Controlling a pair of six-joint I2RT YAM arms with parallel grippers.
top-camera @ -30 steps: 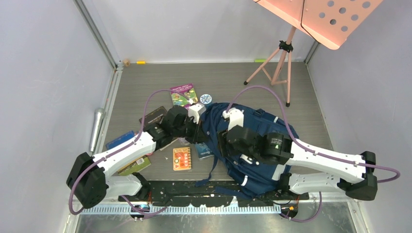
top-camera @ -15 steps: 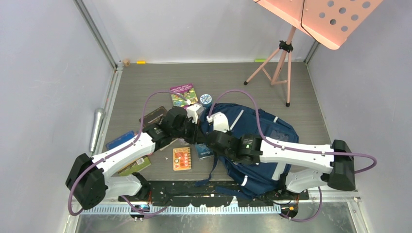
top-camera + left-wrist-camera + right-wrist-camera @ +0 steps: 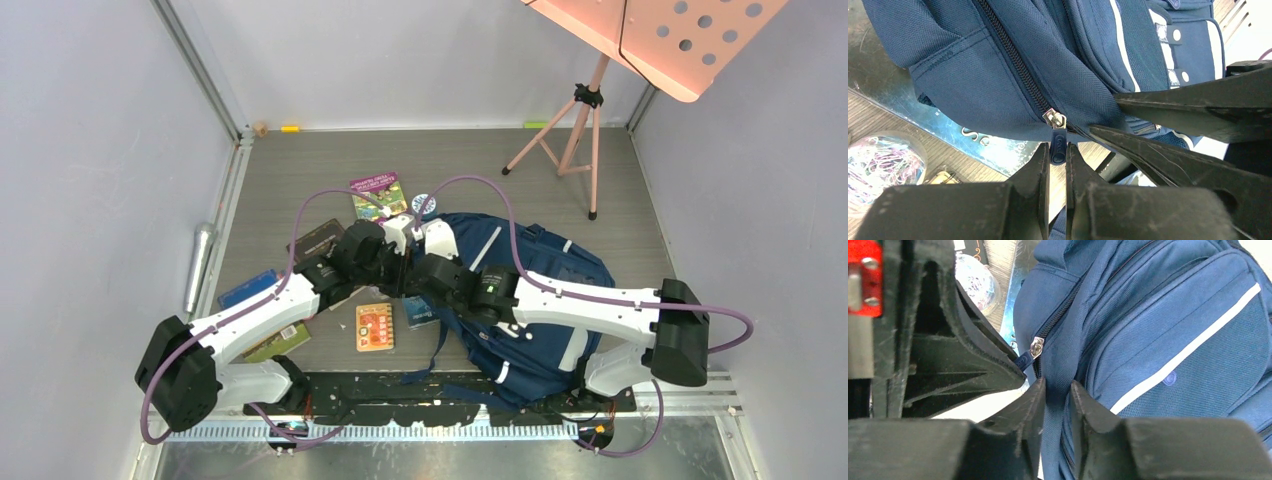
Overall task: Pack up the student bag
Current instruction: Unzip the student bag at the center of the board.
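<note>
The student bag (image 3: 545,295) is a navy backpack with pale stripes, lying flat at centre right. My left gripper (image 3: 404,273) is at its left edge. In the left wrist view, this gripper (image 3: 1058,151) is shut on the blue zip pull (image 3: 1058,145) hanging from the metal slider (image 3: 1054,119); the zip looks closed. My right gripper (image 3: 428,272) sits right beside it. In the right wrist view, this gripper (image 3: 1057,386) is closing on a fold of bag fabric (image 3: 1058,365) just beside the slider (image 3: 1037,346).
Books lie left of the bag: a green one (image 3: 377,194), a dark one (image 3: 318,238), an orange one (image 3: 374,326), a blue one (image 3: 245,287), and one partly under the bag (image 3: 420,312). A round tub of clips (image 3: 424,203) is nearby. A pink music stand (image 3: 580,120) stands at the back right.
My right arm has moved a little to the left and is closing on the fabric beside my left gripper. My left arm has stayed put.
</note>
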